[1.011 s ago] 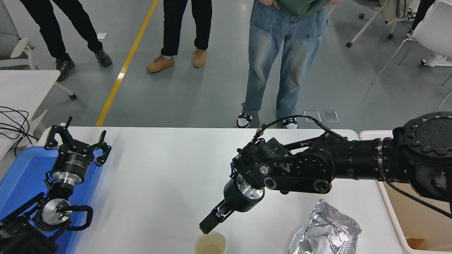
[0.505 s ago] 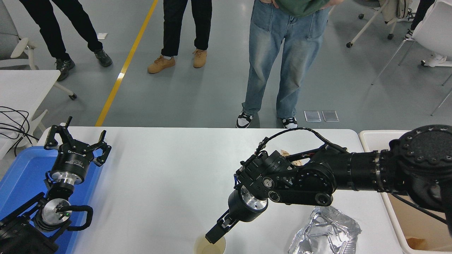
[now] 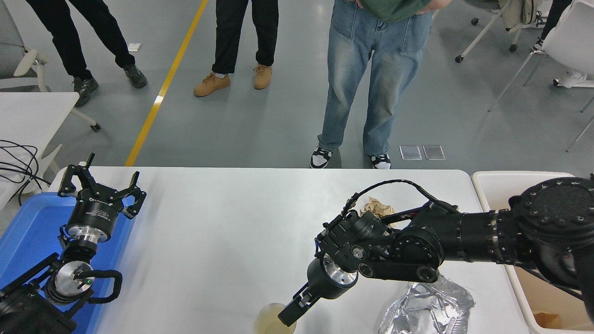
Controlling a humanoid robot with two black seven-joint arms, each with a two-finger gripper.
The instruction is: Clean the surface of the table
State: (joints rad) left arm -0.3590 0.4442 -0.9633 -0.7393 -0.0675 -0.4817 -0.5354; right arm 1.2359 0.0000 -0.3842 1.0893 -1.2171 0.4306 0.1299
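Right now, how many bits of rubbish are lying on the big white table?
3: a pale paper cup at the near edge, crinkled silver foil to its right, and a crumpled brown paper wad behind the right arm. More may be hidden.

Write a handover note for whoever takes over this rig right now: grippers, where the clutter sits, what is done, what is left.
Left gripper: parked at the lower left over the blue tray, fingers open, empty.
Right gripper: at the rim of the paper cup on the table's near edge; I cannot tell if it has closed on it.
On the table surface: the cup, crumpled foil near the right corner, a crumpled brown paper behind the right arm.
The bin stands off the table's right end.
Done: nothing visibly cleared.
Left: likely all three pieces.
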